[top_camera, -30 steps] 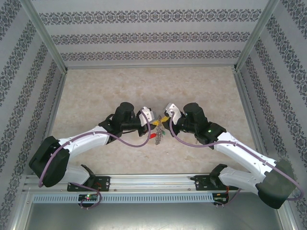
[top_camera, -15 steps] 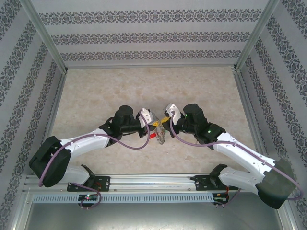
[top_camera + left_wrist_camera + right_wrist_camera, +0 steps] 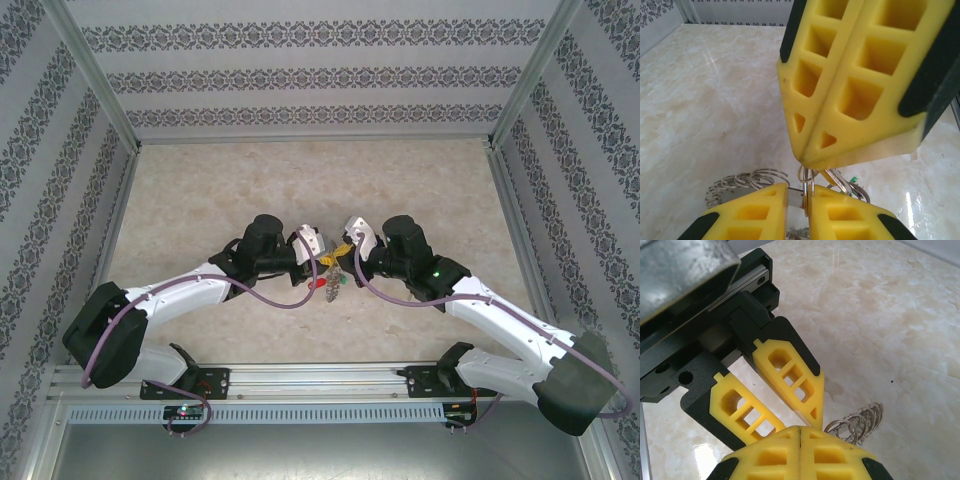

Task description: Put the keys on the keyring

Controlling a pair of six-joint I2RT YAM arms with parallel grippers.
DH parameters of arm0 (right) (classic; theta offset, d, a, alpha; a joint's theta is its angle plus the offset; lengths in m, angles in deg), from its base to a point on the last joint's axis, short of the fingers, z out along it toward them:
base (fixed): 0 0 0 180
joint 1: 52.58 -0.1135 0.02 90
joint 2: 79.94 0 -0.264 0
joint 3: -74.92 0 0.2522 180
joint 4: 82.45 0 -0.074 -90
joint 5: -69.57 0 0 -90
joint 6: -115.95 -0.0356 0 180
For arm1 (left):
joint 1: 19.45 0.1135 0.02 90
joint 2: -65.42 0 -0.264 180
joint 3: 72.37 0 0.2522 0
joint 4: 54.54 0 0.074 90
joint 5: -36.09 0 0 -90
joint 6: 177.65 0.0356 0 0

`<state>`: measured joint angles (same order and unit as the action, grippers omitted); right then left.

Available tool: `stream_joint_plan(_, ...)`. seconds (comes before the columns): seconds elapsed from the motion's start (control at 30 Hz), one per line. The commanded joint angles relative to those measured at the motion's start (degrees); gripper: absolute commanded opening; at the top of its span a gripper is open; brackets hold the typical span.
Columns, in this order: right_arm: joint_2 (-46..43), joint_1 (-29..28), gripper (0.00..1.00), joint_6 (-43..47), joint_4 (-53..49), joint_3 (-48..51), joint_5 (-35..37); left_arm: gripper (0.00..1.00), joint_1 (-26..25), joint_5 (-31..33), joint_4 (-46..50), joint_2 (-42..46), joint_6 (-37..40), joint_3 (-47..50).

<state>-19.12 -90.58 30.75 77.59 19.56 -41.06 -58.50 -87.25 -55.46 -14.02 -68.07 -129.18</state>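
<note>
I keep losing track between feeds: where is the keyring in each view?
Top view: keyring at centre, just below where the two arms meet.
Left wrist view: keyring links low and left of centre.
Right wrist view: keyring links low and right of centre.
Shared landmark: the shut right claw, yellow, right beside the keyring in all three.

From above we find the keys (image 3: 326, 281) too small to tell apart; at the left wrist, yellow fingers (image 3: 855, 90) hide much of the keyring (image 3: 742, 181)
</note>
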Motion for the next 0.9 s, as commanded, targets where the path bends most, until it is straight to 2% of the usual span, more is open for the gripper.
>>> stream_joint_plan(0.0,0.0,0.1,0.00,1.0,1.8,-2.4,-1.8,0.20,-0.9,-1.5,2.5,-0.2,2.0,-1.5)
stream_joint_plan(0.3,0.4,0.0,0.00,1.4,0.6,-3.0,-2.4,0.19,-0.9,-1.5,1.0,-0.6,1.6,-2.4)
stream_joint_plan(0.4,0.5,0.0,0.00,1.4,0.6,-2.9,-2.3,0.15,-0.9,-1.3,1.2,-0.8,1.8,-2.5)
stream_joint_plan(0.53,0.1,0.0,0.00,1.1,0.3,-2.5,-1.5,0.04,-0.9,-1.1,1.3,-0.6,1.7,-2.0)
stream_joint_plan(0.6,-0.4,0.0,0.00,0.8,0.4,-1.9,0.2,0.00,-0.9,-0.6,1.2,-0.2,1.5,-1.6)
stream_joint_plan(0.73,-1.8,0.7,0.00,-1.0,0.8,0.3,6.6,0.00,-0.9,0.8,-1.2,0.6,0.0,0.0)
stream_joint_plan(0.87,-2.0,2.9,0.00,-4.2,1.5,1.7,6.3,0.00,-0.9,0.3,-5.7,0.7,-2.7,1.4)
